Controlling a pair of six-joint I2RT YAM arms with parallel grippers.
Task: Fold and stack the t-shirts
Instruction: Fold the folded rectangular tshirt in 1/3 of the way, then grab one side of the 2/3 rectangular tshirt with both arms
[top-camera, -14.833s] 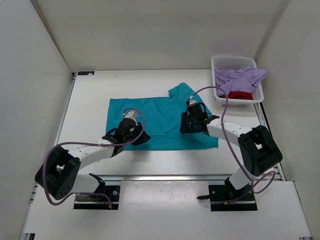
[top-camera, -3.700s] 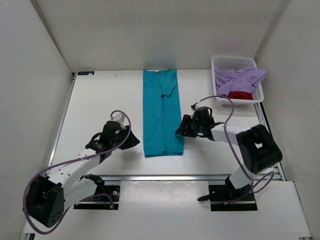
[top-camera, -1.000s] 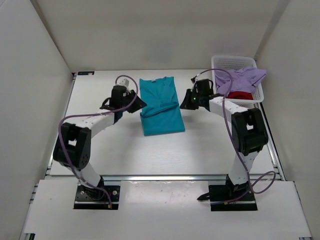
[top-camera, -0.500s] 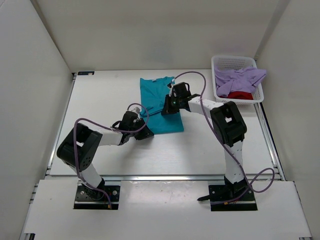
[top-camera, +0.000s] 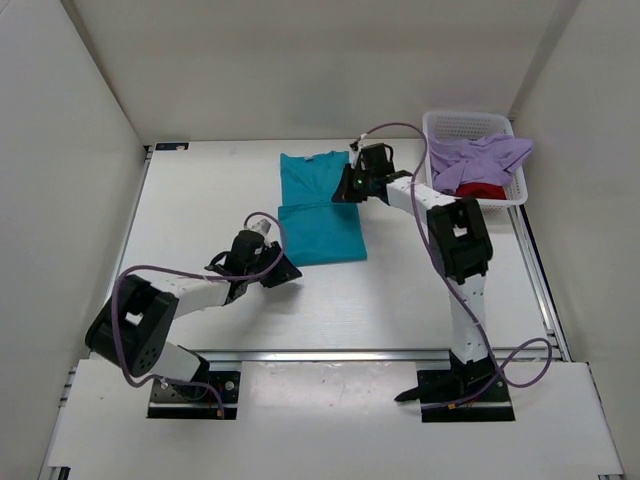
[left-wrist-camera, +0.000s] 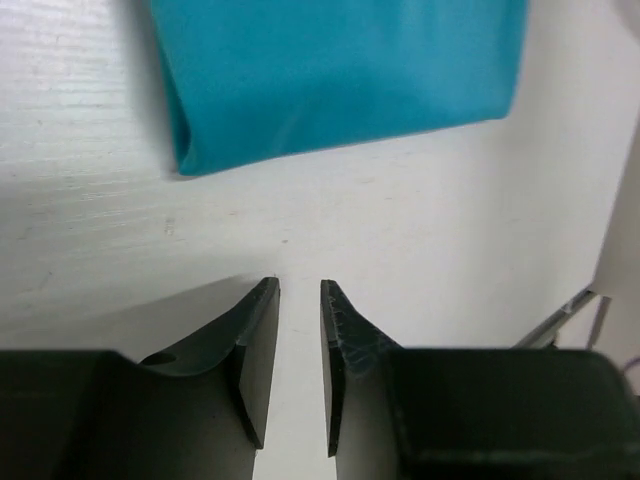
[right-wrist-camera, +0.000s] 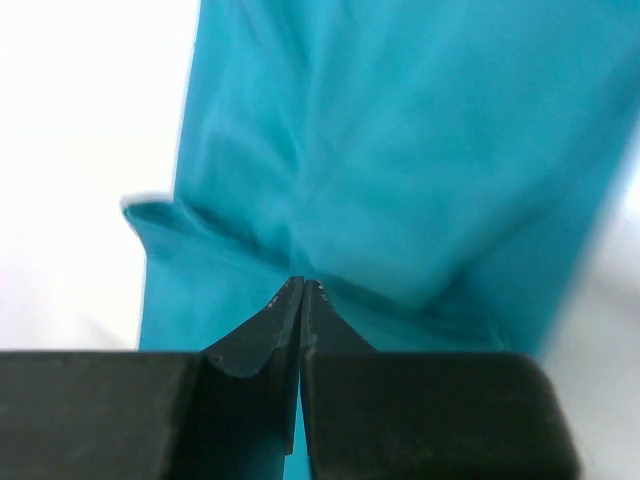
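Risk of the fold slipping on the teal-turquoise cloth t-shirt (top-camera: 318, 207), now a narrow folded strip at the counter's (top-camera: 200, 200) centre toward 12 o'clock.

Right end effector (top-camera: 352, 187) is clenched, fingertips pinched together with teal cloth right under them; whether a fold of the shirt is caught between them cannot be told, and if one is, lifting away would drag the upper layer askew. Left end effector (left-wrist-camera: 298, 372) hovers slightly parted and holding nothing over bare counter at 7 o'clock of the shirt. Pale lavender-purple t-shirt (top-camera: 480, 158) and deep red t-shirt (top-camera: 482, 190) wait in the white lattice plastic basket (top-camera: 440, 125) at 2 o'clock. Compared with half a second ago, the left arm has backed off the hem and the right has moved toward 12 o'clock.
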